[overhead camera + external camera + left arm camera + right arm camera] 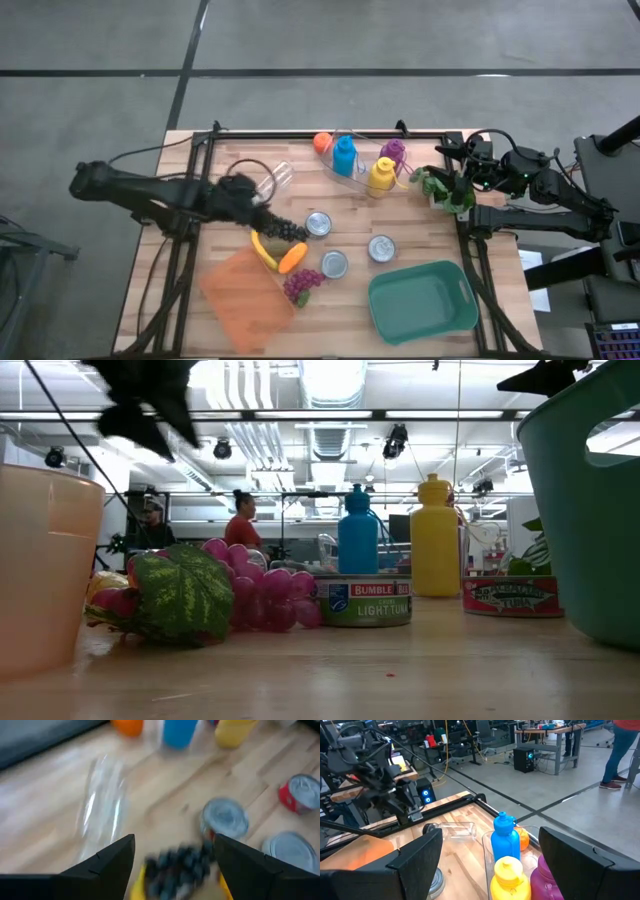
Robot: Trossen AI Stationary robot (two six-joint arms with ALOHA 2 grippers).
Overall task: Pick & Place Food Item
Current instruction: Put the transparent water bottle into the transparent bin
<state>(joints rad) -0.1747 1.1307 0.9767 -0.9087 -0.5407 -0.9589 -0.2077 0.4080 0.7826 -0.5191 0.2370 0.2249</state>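
Dark grapes (pixel 181 866) between open left tool (pixel 175 860) fingers

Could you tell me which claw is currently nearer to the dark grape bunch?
The left claw, open, hangs just beside the dark grape bunch, which shows between its fingers in the left wrist view. The right claw, also open, waits across the table by the leafy greens.

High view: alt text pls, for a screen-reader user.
Overhead: the left gripper, open, hovers by dark grapes mid-table, near a banana, three cans and a teal bin. The right gripper, open, waits at the right edge over leafy greens.
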